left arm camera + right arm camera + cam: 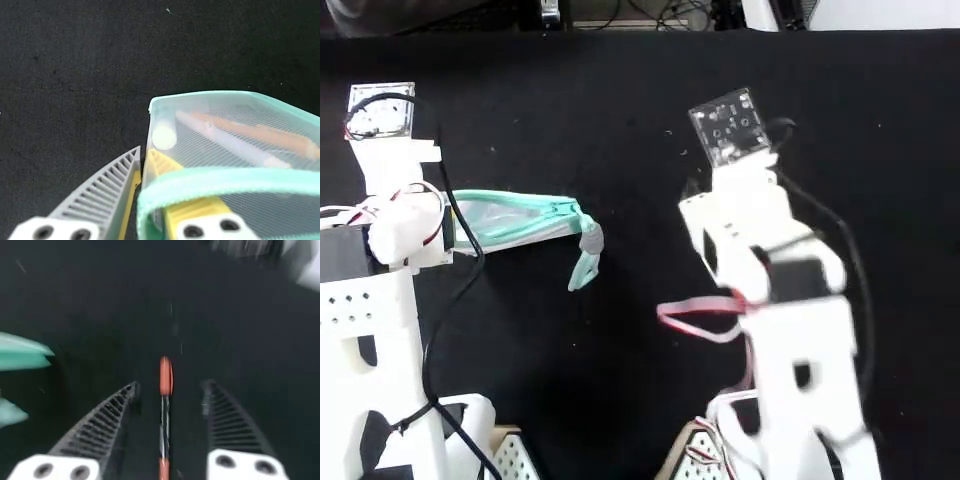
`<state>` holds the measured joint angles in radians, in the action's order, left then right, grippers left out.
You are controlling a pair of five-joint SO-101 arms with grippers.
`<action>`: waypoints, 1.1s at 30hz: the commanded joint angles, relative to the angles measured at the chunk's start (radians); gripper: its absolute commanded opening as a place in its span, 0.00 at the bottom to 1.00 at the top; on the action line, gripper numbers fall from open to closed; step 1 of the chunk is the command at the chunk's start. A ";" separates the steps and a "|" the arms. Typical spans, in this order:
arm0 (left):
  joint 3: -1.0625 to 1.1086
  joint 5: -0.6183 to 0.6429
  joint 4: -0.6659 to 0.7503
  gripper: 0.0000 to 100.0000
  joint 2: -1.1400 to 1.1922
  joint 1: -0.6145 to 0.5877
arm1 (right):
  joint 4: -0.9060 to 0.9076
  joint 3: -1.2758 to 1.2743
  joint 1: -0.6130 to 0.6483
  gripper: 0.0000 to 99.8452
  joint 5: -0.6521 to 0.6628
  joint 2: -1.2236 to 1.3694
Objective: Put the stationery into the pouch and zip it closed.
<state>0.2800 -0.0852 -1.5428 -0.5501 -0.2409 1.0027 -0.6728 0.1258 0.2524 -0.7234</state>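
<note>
Translucent ribbed plastic pouch on matt cloth table cover.

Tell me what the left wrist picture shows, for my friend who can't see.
The left gripper pinches the end of a clear pouch with mint-green trim, one finger on each side of its wall. Inside lie an orange pen and a white pen. Beneath is a black table.

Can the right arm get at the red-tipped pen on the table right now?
Probably yes: the right gripper is open and the red-tipped pen lies between its fingers, nothing over it.
</note>
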 commanded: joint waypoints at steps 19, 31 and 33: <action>0.136 -0.014 0.120 0.03 0.018 -0.024 | 0.172 0.958 -0.037 0.20 0.107 1.280; 0.136 -0.014 0.120 0.03 0.018 -0.024 | 0.514 1.426 -0.068 0.02 0.196 1.587; 0.136 -0.014 0.120 0.03 0.018 -0.024 | 0.549 1.474 -0.075 0.01 0.196 1.587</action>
<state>0.3414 -0.0852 -1.4645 -0.5531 -0.2409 1.5044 0.6989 0.0721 0.4442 0.8769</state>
